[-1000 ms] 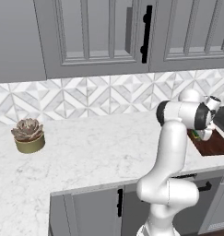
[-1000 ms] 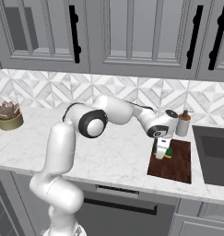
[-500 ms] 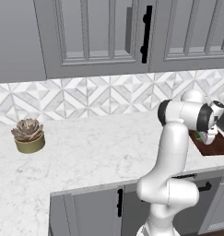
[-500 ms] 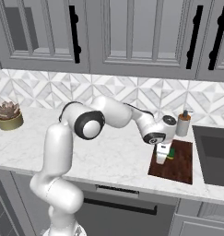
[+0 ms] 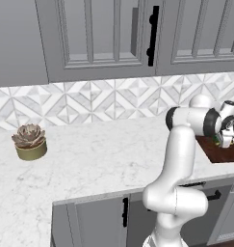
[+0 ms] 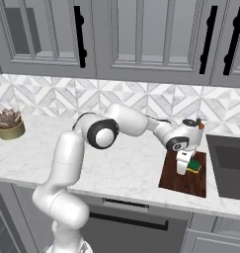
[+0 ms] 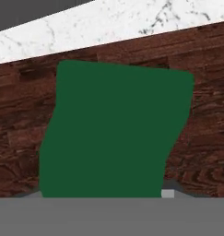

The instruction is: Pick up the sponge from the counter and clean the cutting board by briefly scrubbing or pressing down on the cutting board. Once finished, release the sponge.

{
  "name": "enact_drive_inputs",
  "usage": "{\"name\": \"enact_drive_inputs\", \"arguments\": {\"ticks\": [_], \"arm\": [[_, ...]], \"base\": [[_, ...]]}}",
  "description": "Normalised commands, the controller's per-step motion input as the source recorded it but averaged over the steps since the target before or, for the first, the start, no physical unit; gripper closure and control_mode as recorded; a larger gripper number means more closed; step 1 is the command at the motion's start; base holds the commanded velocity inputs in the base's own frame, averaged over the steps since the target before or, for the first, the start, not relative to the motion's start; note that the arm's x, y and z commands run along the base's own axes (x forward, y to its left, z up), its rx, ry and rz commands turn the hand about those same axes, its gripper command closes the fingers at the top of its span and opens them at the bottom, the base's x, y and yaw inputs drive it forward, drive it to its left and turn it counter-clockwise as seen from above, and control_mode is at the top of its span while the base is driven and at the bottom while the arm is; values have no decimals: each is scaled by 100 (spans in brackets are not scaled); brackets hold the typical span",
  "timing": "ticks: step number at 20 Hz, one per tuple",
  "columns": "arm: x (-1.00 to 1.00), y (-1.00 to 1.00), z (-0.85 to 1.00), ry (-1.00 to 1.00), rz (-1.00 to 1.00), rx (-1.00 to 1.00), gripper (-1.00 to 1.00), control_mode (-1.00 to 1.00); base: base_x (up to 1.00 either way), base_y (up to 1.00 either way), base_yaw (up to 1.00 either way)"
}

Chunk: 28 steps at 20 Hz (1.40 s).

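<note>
The dark reddish-brown cutting board (image 6: 183, 183) lies on the white marble counter (image 6: 126, 170) beside the sink. My gripper (image 6: 183, 165) points down over the board's far half, shut on the sponge (image 6: 194, 166), whose green top and yellow underside show beside the fingers. In the hand view the sponge's dark green top (image 7: 113, 129) sits low against the board's wood grain (image 7: 205, 115), with counter marble (image 7: 109, 23) beyond. From the left base view the gripper (image 5: 225, 140) hangs over the board (image 5: 219, 154) at the right edge.
A dark sink basin (image 6: 230, 160) lies just right of the board. A small bottle (image 6: 200, 124) stands behind the board by the backsplash. A potted succulent (image 5: 29, 142) sits far left on the counter. Grey upper cabinets hang overhead.
The gripper has carried the sponge a little to the right and nearer across the cutting board. Its grip has not changed.
</note>
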Motion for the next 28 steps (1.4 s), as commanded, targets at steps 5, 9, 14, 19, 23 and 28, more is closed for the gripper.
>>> {"name": "enact_drive_inputs", "arguments": {"ticks": [5,9,14,19,23,28], "arm": [[-42,-17,-70,12,-4,1,100,-100],[-55,29,-83,9,0,0,100,-100],[-73,100,-23,4,-3,0,100,-100],[-96,100,-48,0,-4,0,100,-100],[-24,63,-33,-3,0,0,100,-100],[75,26,59,-13,-13,7,100,-100]], "base": [[0,0,0],[0,0,0],[0,0,0],[0,0,0],[0,0,0],[0,0,0]]}}
